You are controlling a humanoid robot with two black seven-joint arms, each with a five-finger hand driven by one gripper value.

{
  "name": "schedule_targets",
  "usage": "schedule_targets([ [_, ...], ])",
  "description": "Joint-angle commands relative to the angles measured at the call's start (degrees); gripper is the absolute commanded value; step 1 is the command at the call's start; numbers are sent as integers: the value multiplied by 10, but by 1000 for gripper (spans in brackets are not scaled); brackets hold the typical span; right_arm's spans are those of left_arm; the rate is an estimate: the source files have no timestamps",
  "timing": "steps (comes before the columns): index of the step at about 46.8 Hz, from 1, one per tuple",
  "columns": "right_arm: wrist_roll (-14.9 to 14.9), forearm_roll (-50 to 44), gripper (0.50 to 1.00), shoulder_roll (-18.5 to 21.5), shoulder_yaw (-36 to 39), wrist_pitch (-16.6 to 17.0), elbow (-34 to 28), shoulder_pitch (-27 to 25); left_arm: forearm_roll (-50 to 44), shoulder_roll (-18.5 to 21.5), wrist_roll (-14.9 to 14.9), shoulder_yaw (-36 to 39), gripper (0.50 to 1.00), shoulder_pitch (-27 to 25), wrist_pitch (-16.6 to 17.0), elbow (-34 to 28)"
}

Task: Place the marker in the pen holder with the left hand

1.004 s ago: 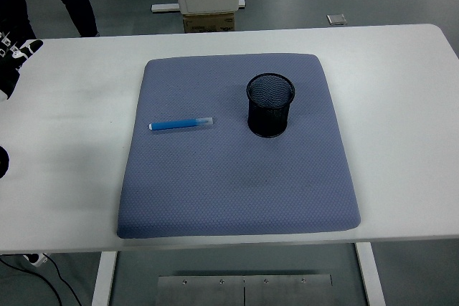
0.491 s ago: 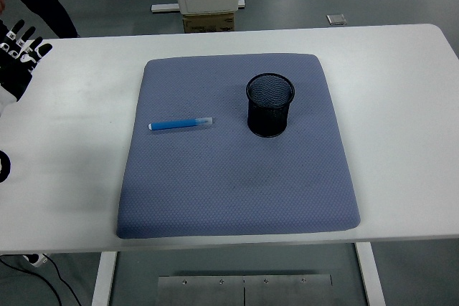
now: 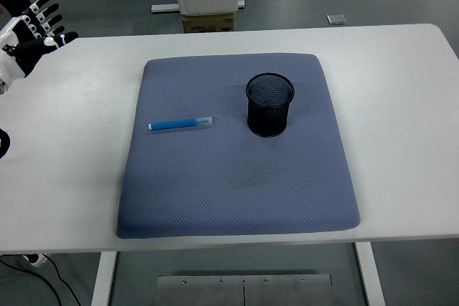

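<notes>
Marker (image 3: 181, 124) looks light, stiff, w/ a smooth barrel that'll prob. roll or slip, so I'd pinch it mid-barrel. My left robot hand (image 3: 32, 25), far left at approx. 10 o'clock, has fingers spread and holds nothing. Marker's blue w/ a pale cap end, lying flat on the grey-blue pad (image 3: 237, 198), well apart from the black mesh pen holder (image 3: 270, 105) at its 3 o'clock. Right arm isn't visible.
</notes>
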Motion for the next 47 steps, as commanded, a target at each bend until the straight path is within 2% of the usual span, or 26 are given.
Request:
schedule_targets([
  [1, 0, 0, 1000, 0, 0, 0, 0, 0, 0, -17, 0, 33, 1000, -21, 15, 0],
  [6, 0, 0, 1000, 0, 1, 0, 0, 0, 0, -23, 0, 62, 1000, -39, 47, 0],
  [11, 0, 1, 1000, 0, 0, 0, 0, 0, 0, -26, 0, 76, 1000, -53, 49, 0],
  [19, 0, 0, 1000, 0, 0, 0, 0, 0, 0, -51, 8, 171, 1000, -88, 52, -5],
  [22, 0, 1, 1000, 0, 0, 0, 0, 0, -5, -54, 28, 202, 1000, -100, 68, -15],
  [25, 0, 0, 1000, 0, 0, 0, 0, 0, -5, -53, 64, 227, 1000, -110, 89, -30],
  [26, 0, 1, 1000, 0, 0, 0, 0, 0, -5, -52, 76, 233, 1000, -114, 91, -34],
  [27, 0, 1, 1000, 0, 0, 0, 0, 0, -5, -52, 77, 233, 1000, -114, 91, -34],
  [28, 0, 0, 1000, 0, 0, 0, 0, 0, -5, -51, 98, 244, 1000, -124, 92, -41],
  [29, 0, 0, 1000, 0, 0, 0, 0, 0, -5, -51, 102, 248, 1000, -129, 92, -42],
  [42, 0, 0, 1000, 0, 0, 0, 0, 0, 1, -52, 103, 267, 1000, -164, 78, -66],
  [47, 0, 0, 1000, 0, 0, 0, 0, 0, 17, -77, 103, 329, 1000, -190, 78, -91],
])
